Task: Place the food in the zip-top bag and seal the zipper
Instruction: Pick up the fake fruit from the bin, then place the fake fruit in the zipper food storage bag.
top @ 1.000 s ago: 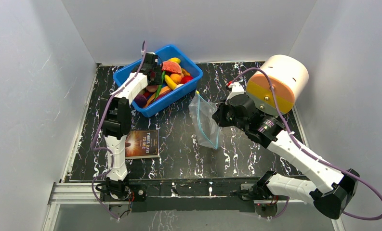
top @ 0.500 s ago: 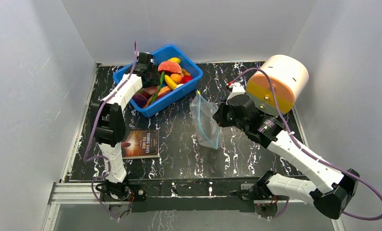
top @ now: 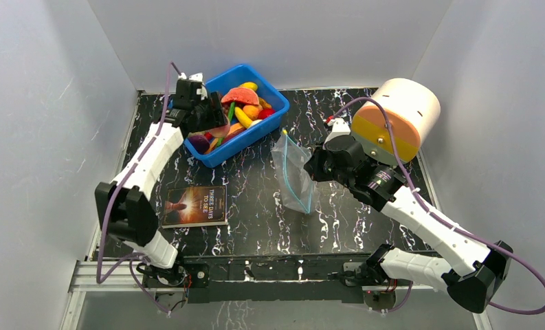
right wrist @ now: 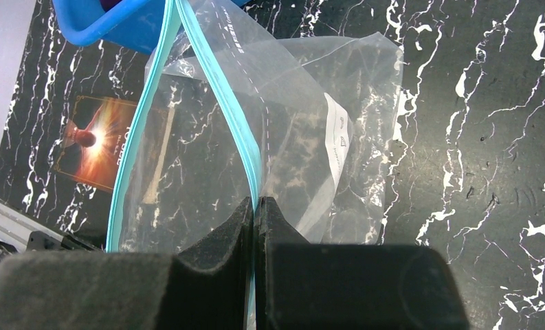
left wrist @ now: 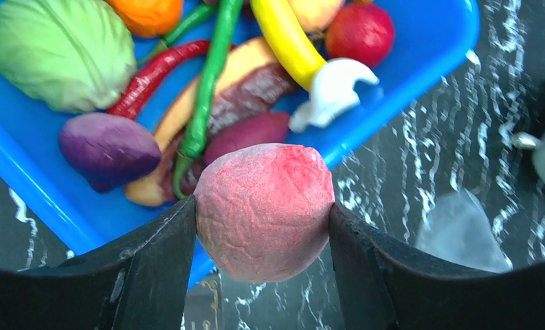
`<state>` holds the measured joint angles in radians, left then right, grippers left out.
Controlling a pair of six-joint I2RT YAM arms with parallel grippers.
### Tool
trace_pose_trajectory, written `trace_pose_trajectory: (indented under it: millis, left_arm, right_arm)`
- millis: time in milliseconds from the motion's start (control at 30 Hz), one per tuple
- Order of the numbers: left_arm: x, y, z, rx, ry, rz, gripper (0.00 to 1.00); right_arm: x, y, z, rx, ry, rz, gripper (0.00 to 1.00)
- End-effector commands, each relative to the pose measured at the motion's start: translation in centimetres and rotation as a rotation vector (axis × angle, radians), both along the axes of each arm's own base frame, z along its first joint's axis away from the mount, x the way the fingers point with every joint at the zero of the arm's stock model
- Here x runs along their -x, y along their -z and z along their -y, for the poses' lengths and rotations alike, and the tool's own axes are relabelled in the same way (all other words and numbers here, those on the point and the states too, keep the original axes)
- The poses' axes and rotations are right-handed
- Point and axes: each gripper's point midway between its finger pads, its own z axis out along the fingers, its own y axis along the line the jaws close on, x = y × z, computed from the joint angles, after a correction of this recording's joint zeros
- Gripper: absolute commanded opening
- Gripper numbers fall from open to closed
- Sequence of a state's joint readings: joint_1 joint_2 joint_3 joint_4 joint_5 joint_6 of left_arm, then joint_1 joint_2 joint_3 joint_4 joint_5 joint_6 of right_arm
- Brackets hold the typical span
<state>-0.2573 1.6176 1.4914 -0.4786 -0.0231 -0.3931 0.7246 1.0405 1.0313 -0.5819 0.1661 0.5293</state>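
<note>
- Between the fingers (left wrist: 152, 275) of the left gripper (left wrist: 264, 227) sits one peach (left wrist: 264, 206). They clamp it on both flanks, just over the near rim of the one blue bin (left wrist: 420, 41).
- Beyond those fingertips, in the bin, we count one each of the food:
  - green cabbage (left wrist: 60, 51)
  - orange (left wrist: 149, 12)
  - red chilli (left wrist: 156, 72)
  - green bean (left wrist: 211, 82)
  - banana (left wrist: 286, 38)
  - purple onion (left wrist: 108, 148)
  - round red fruit (left wrist: 360, 31)
- The overhead view adds one watermelon slice (top: 244, 95). A few pieces lie half under others and we cannot name them, so our tally may run short.
- To the right of the left gripper, well apart from it, one zip-top bag (right wrist: 297, 130) hangs from the right gripper above the table.
- The right gripper (right wrist: 253, 206) has its fingers pressed together on one lip of the bag's mouth, pinching the zipper (right wrist: 220, 103). The other lip bows away to the left of the fingertips, so the mouth gapes and is unsealed.
- Through the clear film ahead of the right fingers we see only the table and one book (top: 195, 205), and no food inside.
- We judge the task barely begun, with one piece lifted and none bagged. What remains is carrying the peach over to the right fingers, dropping it in, moving the rest of the food, and pressing the zipper closed.
</note>
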Motion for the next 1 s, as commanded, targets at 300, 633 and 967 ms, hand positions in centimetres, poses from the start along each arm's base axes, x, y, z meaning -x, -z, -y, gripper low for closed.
trace_pose_trajectory:
  millis: [300,633,967]
  left_arm:
    - [9.8,-5.6,5.5,0.381,0.266,0.098,0.42]
    - [14.0,-9.0,7.9,0.549,0.357,0.102,0.38]
    - [18.4,-11.9,14.8,0.745,0.551,0.116,0.36]
  right_arm:
    - [-0.7,-0.2,-2.0,-0.089,-0.001,-0.030,0.00]
    - [-1.2,0.1,-4.1,-0.146,-0.031,-0.065,0.00]
    - [-1.4,-0.4,-5.3,-0.204,-0.045,-0.081,0.00]
